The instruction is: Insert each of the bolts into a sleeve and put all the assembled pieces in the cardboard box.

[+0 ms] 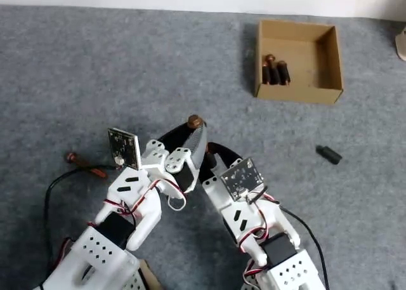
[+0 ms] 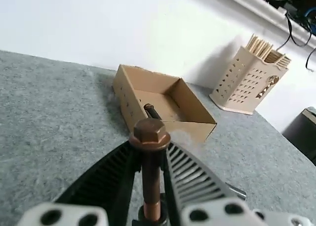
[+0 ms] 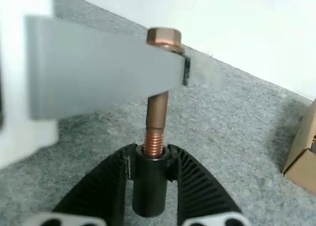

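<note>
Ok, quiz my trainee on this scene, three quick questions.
1. True or false: the left gripper is shut on the bolt.
2. Pick one: the right gripper holds A) a sleeve, B) a screwdriver, C) nothing.
3. Fill in: the loose sleeve lies ___ the box.
Key: 1 true; 2 A; 3 outside.
</note>
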Robot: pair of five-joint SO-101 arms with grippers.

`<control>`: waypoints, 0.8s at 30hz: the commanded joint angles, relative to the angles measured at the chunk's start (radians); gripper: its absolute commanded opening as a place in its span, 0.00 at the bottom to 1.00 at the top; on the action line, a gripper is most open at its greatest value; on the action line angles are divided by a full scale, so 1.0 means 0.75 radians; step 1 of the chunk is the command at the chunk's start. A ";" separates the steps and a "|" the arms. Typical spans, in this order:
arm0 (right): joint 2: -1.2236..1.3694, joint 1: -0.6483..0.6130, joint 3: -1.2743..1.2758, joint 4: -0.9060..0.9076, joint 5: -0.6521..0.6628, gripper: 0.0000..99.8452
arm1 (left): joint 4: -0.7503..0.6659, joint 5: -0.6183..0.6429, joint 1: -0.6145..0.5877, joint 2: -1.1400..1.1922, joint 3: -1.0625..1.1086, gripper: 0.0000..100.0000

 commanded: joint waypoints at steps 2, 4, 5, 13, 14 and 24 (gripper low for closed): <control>-0.021 -0.001 0.167 -0.038 0.004 0.01 | -0.039 -0.012 0.013 -0.019 -0.009 0.01; -0.021 0.021 0.144 -0.038 0.004 0.01 | -0.039 -0.012 0.013 -0.019 0.003 0.01; -0.021 0.042 0.140 -0.038 0.002 0.01 | -0.039 -0.012 0.013 -0.019 0.009 0.01; -0.021 0.087 0.142 -0.038 0.002 0.01 | -0.037 -0.023 0.042 -0.017 0.024 0.01; -0.021 0.087 0.140 -0.038 0.002 0.01 | -0.037 -0.023 0.042 -0.017 0.024 0.01; -0.021 0.130 0.140 -0.038 0.002 0.01 | 0.033 -0.020 0.042 -0.017 0.013 0.25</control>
